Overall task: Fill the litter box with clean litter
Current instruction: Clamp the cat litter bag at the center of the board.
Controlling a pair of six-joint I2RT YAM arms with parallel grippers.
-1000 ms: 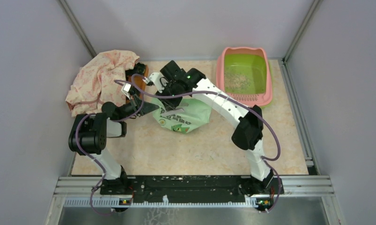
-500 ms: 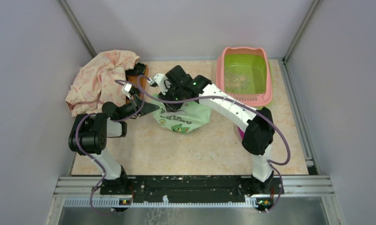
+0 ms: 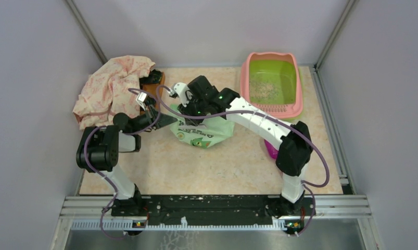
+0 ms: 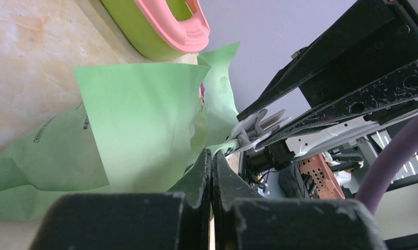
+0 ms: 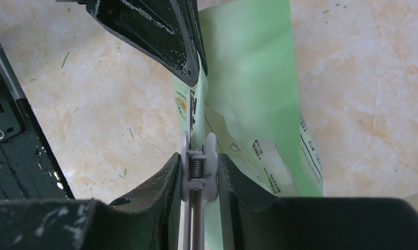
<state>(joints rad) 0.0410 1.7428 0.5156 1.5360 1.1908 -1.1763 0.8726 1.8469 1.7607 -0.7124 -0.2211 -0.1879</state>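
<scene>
In the middle of the bench (image 3: 206,166), the left jaws are clenched on the edge of the green bag (image 3: 199,136) and the right jaws pinch the grey clip (image 5: 198,172) on its top. If that clip pops off crooked, I'd guess the bag tears or tips, spilling short of the litter box (image 3: 279,110) at the back right.

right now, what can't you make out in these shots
- Bag inside: no view shows it; its folded top hides any contents.
- Clip, top view: hidden under the right gripper.
- Purple thing, top view: only a sliver shows beside the right arm.
- Tray, top view: mostly under the cloth.
- Litter box, left wrist view: cut off by the top edge.
- Bag print: too small to read.
</scene>
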